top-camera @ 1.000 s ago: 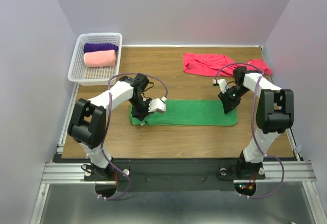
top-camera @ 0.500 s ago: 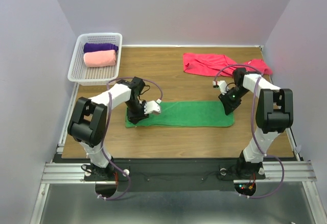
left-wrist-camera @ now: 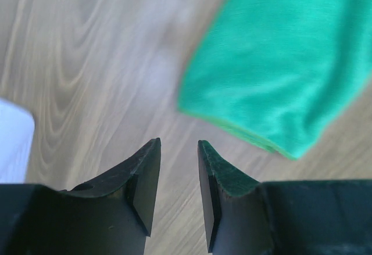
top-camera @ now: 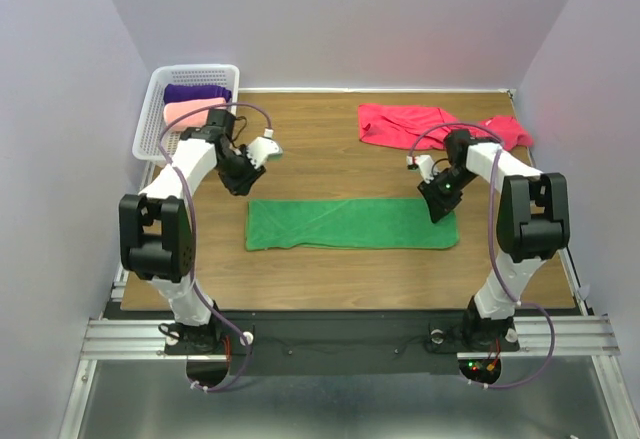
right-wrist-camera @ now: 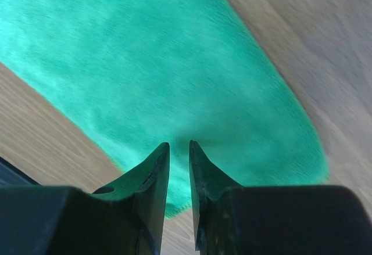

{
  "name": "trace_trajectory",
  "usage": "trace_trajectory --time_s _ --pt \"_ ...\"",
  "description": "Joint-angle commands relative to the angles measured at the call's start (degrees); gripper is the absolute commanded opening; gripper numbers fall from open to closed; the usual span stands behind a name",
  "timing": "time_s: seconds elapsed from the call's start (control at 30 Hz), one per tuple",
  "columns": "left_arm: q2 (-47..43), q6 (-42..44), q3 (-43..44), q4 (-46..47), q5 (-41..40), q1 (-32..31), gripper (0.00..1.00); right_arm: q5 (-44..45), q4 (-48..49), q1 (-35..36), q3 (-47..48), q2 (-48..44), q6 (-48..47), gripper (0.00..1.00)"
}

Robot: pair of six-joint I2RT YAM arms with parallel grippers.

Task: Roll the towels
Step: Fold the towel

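The long green cloth towel (top-camera: 350, 224) lay flat across the middle of the wooden table (top-camera: 330, 279), with the right gripper (right-wrist-camera: 178, 146) at its right end, black fingers almost together on the cloth; whether they pinched it could not be told. The left gripper (left-wrist-camera: 178, 147), down on the towel's left end half a second before, had drawn off to just behind that end, above bare wood, jaws slightly parted and empty. Farther back a crumpled crimson towel (top-camera: 420, 124) lay at the far right, and a rolled salmon-pink towel (top-camera: 185, 112) and purple towel (top-camera: 195, 92) sat in the white plastic mesh basket (top-camera: 150, 121) at the far left.
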Motion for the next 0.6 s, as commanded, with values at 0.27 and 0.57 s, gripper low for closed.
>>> trace_trajectory --time_s 0.27,0.57 --pt "6.28 -15.58 0.37 2.55 11.67 6.7 0.45 1.22 1.45 2.99 -4.17 -0.51 1.36 0.26" --pt "6.89 -18.21 -4.37 5.09 12.3 7.06 0.48 3.33 2.77 3.16 -5.49 0.11 1.36 0.25"
